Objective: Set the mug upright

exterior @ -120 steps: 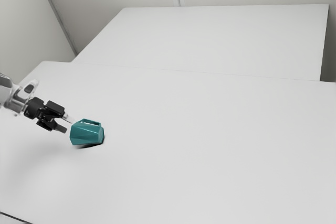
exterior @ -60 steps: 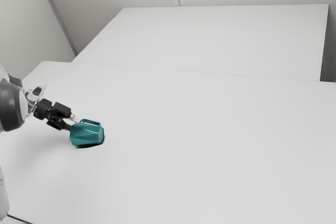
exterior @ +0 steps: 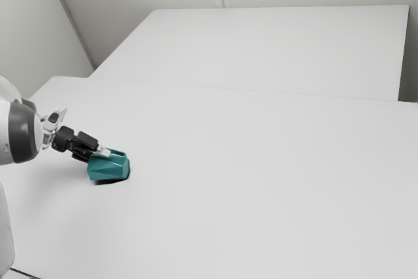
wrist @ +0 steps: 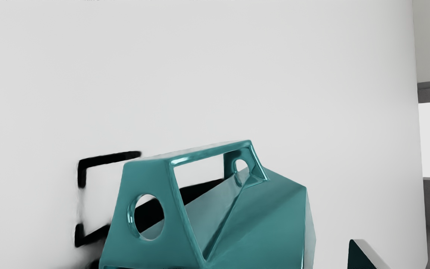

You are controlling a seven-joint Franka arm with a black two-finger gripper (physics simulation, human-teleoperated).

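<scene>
The mug (exterior: 110,168) lies on its side, at eight o'clock from the middle of the exterior view, its handle (wrist: 140,179) toward twelve. I can't make out which end is the mouth. My tool (exterior: 98,155) reaches in over it from between ten and eleven, spread, with one finger (wrist: 357,258) standing apart from the mug's wall. I judge the step in hand to be getting a hold: I want both sides well straddled, then an even squeeze, since those slanted facets could slip or roll. After that, a small lift off the desk (exterior: 261,181), a slow turn until the base faces down, and a gentle landing before I let go.
</scene>
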